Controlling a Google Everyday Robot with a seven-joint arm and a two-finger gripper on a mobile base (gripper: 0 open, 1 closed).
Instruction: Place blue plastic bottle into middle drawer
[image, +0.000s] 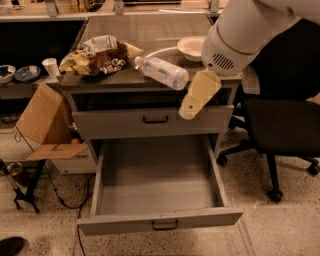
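Observation:
The blue plastic bottle (163, 73) lies on its side on the cabinet top, white cap to the left, near the front edge. My gripper (190, 109) hangs just right of the bottle's base, in front of the cabinet's edge and well above it, not touching the bottle. The middle drawer (156, 186) is pulled fully out below, its grey floor bare, with its narrow front panel (160, 221) nearest the camera.
A closed upper drawer front (150, 120) sits under the top. A brown-and-white snack bag (99, 56) lies left of the bottle, a white bowl (192, 47) behind it. A cardboard box (43, 120) stands at the left, a black office chair (283, 129) at the right.

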